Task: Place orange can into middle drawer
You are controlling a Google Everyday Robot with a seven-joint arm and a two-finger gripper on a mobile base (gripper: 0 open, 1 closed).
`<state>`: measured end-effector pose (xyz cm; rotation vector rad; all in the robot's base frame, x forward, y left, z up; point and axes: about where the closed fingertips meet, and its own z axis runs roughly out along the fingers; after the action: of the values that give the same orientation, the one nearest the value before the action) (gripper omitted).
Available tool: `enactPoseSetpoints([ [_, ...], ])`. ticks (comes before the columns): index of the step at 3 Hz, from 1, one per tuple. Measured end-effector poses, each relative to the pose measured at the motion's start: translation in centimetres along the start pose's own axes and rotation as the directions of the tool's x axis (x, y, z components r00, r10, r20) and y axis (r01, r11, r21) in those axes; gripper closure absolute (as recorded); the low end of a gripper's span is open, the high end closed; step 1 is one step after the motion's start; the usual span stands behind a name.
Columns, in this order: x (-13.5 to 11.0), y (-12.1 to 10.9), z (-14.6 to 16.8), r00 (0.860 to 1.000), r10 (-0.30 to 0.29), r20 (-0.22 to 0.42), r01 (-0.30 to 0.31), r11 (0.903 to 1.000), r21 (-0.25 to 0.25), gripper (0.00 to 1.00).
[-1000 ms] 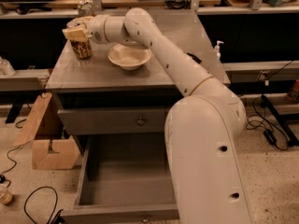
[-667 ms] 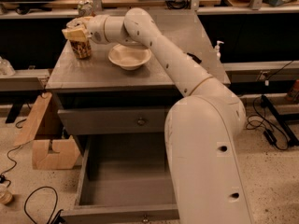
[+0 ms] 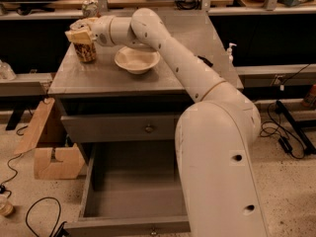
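Observation:
The orange can (image 3: 86, 50), brownish-orange mottled with a silver top, stands upright near the far left of the grey cabinet top (image 3: 98, 75). My gripper (image 3: 80, 34) is at the can's top, its tan fingers closed around the upper part of the can. The can's base rests on or just above the cabinet top. The middle drawer (image 3: 133, 196) is pulled wide open below, grey and empty inside, with a small knob on its front at the bottom edge. My white arm reaches from the lower right across the cabinet.
A white bowl (image 3: 137, 59) sits on the cabinet top right of the can. The upper drawer (image 3: 121, 128) is shut. A pale can (image 3: 89, 6) stands behind on the back shelf. An open cardboard box and cables lie on the floor at left.

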<state>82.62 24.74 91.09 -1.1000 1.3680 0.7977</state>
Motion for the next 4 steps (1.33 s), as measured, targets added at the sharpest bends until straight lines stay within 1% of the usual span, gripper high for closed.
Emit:
enactPoseSetpoints([
  [1, -1.4, 1.3, -1.1, 0.999, -0.039, 0.013, 0.039, 0.9992, 0.011, 1.0],
  [2, -4.4, 4.8, -3.9, 0.991, -0.124, 0.041, 0.123, 0.9916, 0.04, 1.0],
  [3, -9.6, 10.9, -9.1, 0.958, -0.275, 0.081, 0.266, 0.9583, 0.104, 1.0],
  [4, -12.5, 15.7, -13.0, 0.923, -0.375, 0.089, 0.36, 0.9211, 0.149, 1.0],
])
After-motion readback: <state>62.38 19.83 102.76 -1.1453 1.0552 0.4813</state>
